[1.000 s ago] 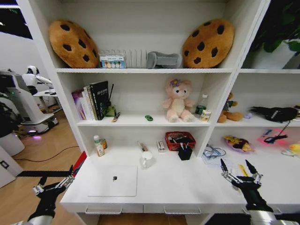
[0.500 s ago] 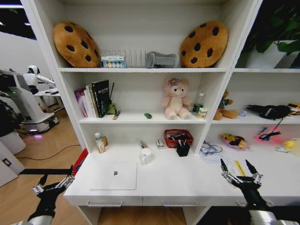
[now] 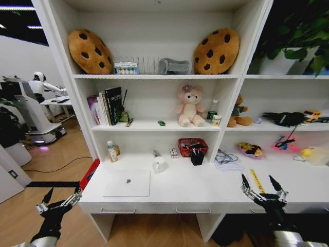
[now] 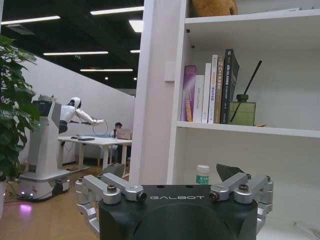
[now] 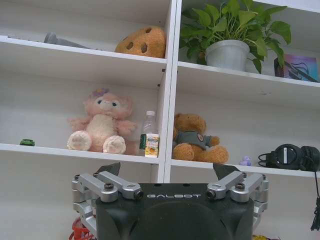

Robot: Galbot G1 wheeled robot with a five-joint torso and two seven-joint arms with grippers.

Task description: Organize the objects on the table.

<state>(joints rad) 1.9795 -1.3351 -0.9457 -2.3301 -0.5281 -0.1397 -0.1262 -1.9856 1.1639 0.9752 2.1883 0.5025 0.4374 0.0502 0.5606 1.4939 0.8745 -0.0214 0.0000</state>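
The long white table (image 3: 205,193) with its drawer row stands in front of me, under a white shelf unit. On it lie a slim silver laptop (image 3: 127,183), a white mug (image 3: 159,164) and a yellow ruler (image 3: 255,180). A tiny green toy car (image 3: 162,123) sits on the shelf above, also seen as the green car (image 5: 27,142). My left gripper (image 3: 62,198) hangs open off the table's left end, over the floor. My right gripper (image 3: 258,184) is open near the front edge, by the ruler. Both the left gripper (image 4: 171,172) and right gripper (image 5: 167,172) hold nothing.
A red basket (image 3: 193,146), a black pen holder (image 3: 197,157) and a bottle (image 3: 110,152) stand at the table's back. Books (image 3: 107,106), a pink plush (image 3: 189,105) and cookie cushions fill the shelves. Another robot (image 3: 31,110) stands on the wooden floor to the left.
The whole head view has pulled back: table and shelves look smaller and farther, and more floor shows below. Both grippers stay open in the same pose.
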